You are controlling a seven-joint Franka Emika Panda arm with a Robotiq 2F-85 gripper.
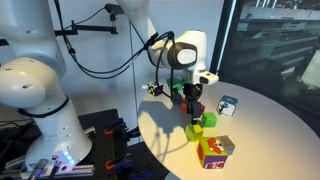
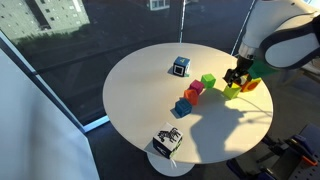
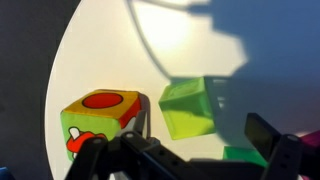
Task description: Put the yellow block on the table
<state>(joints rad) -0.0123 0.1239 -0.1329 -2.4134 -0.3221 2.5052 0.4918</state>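
Note:
The yellow block [image 3: 188, 107] lies on the cream table [image 3: 120, 50], lime-yellow in the wrist view. It also shows in both exterior views [image 1: 196, 130] [image 2: 232, 92]. My gripper [image 3: 180, 150] is open and empty. It hangs a little way above the block, with both fingers higher than its top and neither touching it. In both exterior views the gripper [image 1: 193, 106] [image 2: 236, 76] sits right over the block. The round table [image 1: 260, 130] [image 2: 140, 100] is lit by sun, and the arm's shadow falls across it.
A large multicoloured cube [image 3: 100, 120] [image 1: 215, 150] stands close beside the yellow block. A greener cube [image 1: 209, 120] [image 3: 245, 155] is on its other side. Red [image 2: 195, 90] and blue [image 2: 182, 106] blocks, a white-blue cube [image 2: 180, 66] and a black-white cube [image 2: 167, 140] lie further off.

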